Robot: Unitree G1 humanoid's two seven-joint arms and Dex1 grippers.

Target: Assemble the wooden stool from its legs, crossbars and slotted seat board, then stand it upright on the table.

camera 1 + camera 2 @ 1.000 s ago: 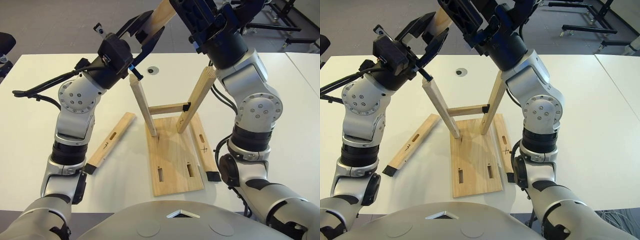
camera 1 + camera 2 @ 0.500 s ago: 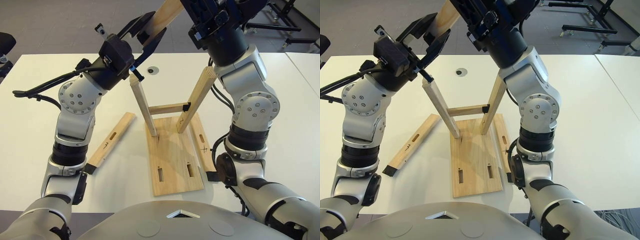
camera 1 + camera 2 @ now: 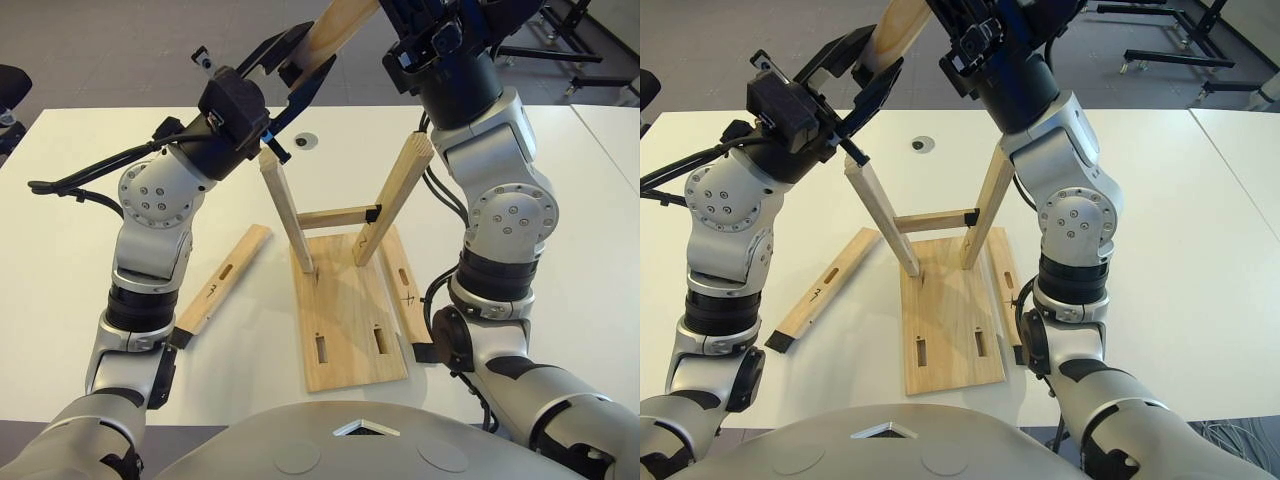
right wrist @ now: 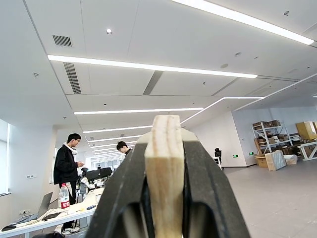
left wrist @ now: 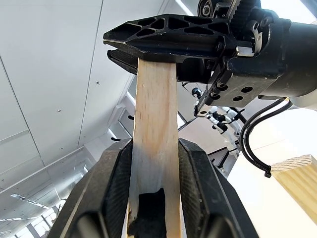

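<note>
White table (image 3: 80,200). Slotted seat board (image 3: 345,320) lies flat on it. Left upright leg (image 3: 287,212) and right upright leg (image 3: 395,195) stand in the board's far slots, splayed apart and joined by a crossbar (image 3: 335,217). Left loose leg (image 3: 222,278) lies apart from the board. Right loose leg (image 3: 408,300) lies just beside the board's edge. Raised crossbar (image 3: 335,22) is held aloft, clamped by left claw (image 3: 298,62) and right claw (image 5: 157,49) together.

Seat board (image 3: 345,320) made of pale smooth matt wood, held crossbar (image 5: 153,99) cut from the same wood, table (image 3: 70,200) topped in smooth white, left gripper (image 5: 154,148) fingers (image 5: 116,183) made of matt black plastic.
</note>
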